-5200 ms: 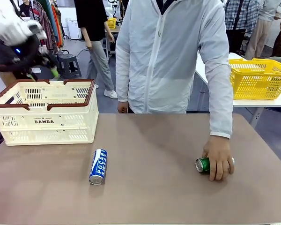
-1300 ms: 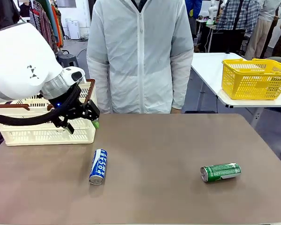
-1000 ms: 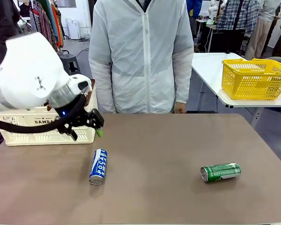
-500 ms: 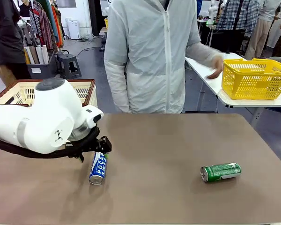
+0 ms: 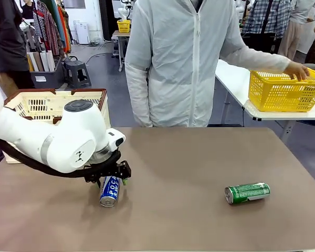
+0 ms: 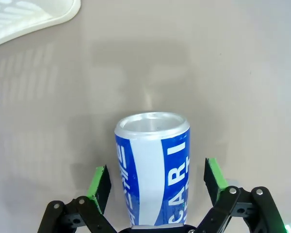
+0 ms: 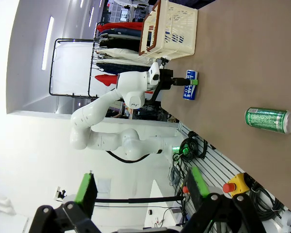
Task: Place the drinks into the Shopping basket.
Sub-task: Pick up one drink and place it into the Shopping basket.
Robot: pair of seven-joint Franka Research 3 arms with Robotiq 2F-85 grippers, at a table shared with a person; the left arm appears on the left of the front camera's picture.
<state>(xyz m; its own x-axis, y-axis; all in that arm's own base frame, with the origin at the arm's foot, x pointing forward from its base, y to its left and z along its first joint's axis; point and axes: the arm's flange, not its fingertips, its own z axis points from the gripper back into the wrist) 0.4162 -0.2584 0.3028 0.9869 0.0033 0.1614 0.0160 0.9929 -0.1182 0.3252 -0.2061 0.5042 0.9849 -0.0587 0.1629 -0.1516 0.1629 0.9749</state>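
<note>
We were at the pick-up of the first drink. Neither can was in the Shopping basket (image 5: pixel 21 97) yet; it stood at the far left of the table (image 5: pixel 199 152). Our left gripper (image 5: pixel 112 178) was down at the tabletop over the blue can (image 5: pixel 109 191). That can lay on its side just on the near side of the basket, with one silver end facing the near edge.

In the left wrist view the green pads (image 6: pixel 101 182) stood wide apart, one on each side of the can. A strip of table showed between each pad and the can's wall, so we judged it straddled but not gripped.

The next move called for bringing the jaws together squarely on the round body, since a lying can may roll from a lopsided touch. After that we would have to lift it clear and carry it far and left over the basket's brown rim.

The green can (image 5: pixel 247 192) lay on its side at the near right, well apart from the blue one. Our right gripper (image 7: pixel 141 187) was spread open and held nothing.
</note>
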